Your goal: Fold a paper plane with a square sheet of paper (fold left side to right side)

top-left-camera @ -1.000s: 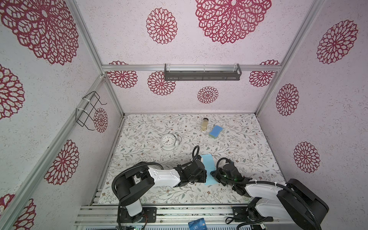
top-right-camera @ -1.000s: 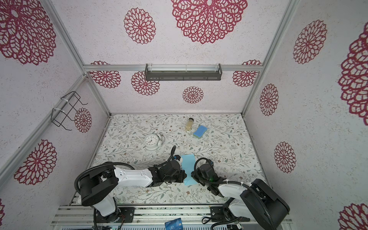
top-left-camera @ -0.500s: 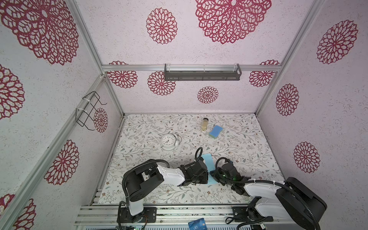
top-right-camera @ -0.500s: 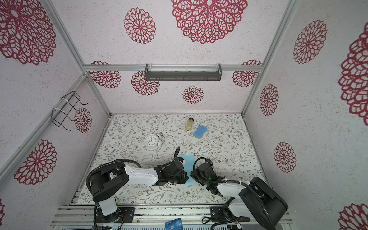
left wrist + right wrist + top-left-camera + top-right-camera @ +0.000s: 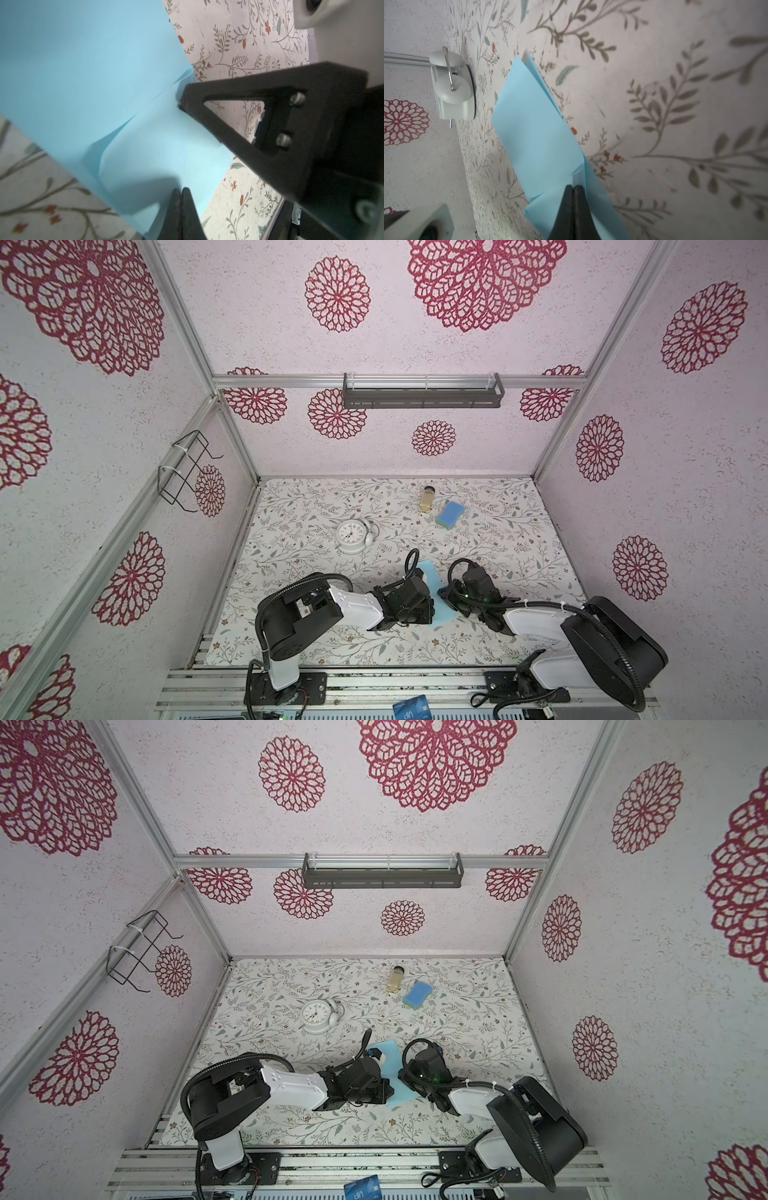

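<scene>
The light blue square sheet of paper [image 5: 429,571] [image 5: 390,1051] lies on the floral table, folded over into a long narrow layered strip between my two arms. My left gripper [image 5: 430,609] [image 5: 389,1090] is shut, its tips [image 5: 180,190] resting on the near part of the paper [image 5: 99,62]. From the other side my right gripper [image 5: 442,593] [image 5: 401,1075] is shut too, tips [image 5: 573,187] down on the paper [image 5: 533,124] at its edge, where small creases rise. A right fingertip [image 5: 188,97] shows in the left wrist view. A paper plane as such is not in view.
A white clock [image 5: 351,535] [image 5: 452,89] lies behind and left of the paper. A blue sponge [image 5: 449,514] and a small bottle [image 5: 427,498] sit near the back. A dark blue card [image 5: 411,711] lies on the front rail. The side walls stand close.
The left arm's elbow has swung to the right and its gripper has slid slightly toward the front over the paper. The right arm's elbow has swung to the left and back, and its gripper has shifted slightly toward the back. Both grippers stayed shut.
</scene>
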`<state>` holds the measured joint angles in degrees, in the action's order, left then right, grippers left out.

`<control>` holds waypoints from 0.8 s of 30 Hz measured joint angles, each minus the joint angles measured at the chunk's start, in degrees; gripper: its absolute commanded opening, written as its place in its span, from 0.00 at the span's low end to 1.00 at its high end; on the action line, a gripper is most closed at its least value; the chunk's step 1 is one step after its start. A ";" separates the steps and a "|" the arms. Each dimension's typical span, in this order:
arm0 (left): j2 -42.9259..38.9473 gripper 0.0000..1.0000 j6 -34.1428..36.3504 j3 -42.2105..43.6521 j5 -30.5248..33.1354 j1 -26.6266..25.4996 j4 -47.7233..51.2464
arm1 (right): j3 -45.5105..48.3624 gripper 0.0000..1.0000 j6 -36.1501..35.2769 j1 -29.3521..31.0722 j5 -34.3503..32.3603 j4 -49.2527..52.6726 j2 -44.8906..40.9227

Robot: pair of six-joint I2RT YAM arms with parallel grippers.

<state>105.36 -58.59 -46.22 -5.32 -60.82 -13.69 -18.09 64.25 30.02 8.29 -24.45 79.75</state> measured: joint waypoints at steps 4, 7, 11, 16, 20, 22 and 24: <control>0.00 0.00 0.00 0.22 -0.17 0.00 -0.55 | -2.32 0.00 -2.58 -4.02 3.02 -1.99 4.04; 0.00 0.00 0.00 0.26 -0.20 0.00 -0.63 | -4.33 0.00 -4.70 -7.21 5.92 -3.48 7.26; -0.02 0.00 0.02 0.24 -0.17 0.00 -0.61 | -5.03 0.00 -6.97 -10.93 8.68 -3.93 8.33; -0.50 0.00 0.85 -0.96 0.09 0.02 1.97 | -3.32 0.00 -9.57 -11.89 9.79 2.91 1.97; -2.89 0.05 2.34 -3.02 1.11 0.61 5.60 | -2.19 0.00 -11.34 -11.89 10.95 8.66 -5.77; -4.85 0.13 3.10 -3.85 1.66 1.49 6.67 | -1.55 0.00 -11.39 -11.89 11.72 10.05 -8.50; -6.82 0.24 3.98 -4.42 2.27 2.82 7.56 | -0.55 0.00 -11.39 -11.82 12.31 11.50 -10.86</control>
<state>98.54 -54.61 -50.63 -3.05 -58.00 -6.13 -18.63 52.86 18.20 20.60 -12.95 68.88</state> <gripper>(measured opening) 0.154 0.049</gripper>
